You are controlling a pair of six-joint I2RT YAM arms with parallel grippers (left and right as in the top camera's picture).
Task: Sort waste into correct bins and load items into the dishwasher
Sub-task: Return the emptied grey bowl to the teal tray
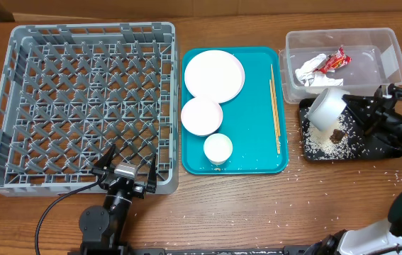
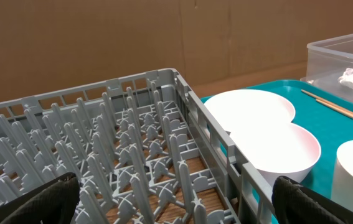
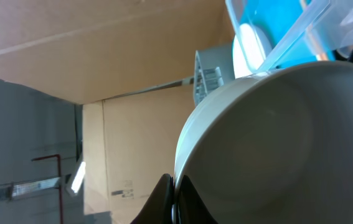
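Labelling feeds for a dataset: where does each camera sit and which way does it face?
Overhead: above the table, looking straight down on dish rack and teal tray; left gripper and right gripper show.
Left wrist: low at the rack's near edge, facing across the rack; its fingertips in bottom corners.
Right wrist: tilted, close against the white bowl its gripper pinches.
Shared: overhead and left wrist show rack and plate.

You're seeing bright, even light falling from above, soft shadows lying beside the rack (image 1: 91,32), the bowl (image 3: 276,137) blurring against your right wrist lens
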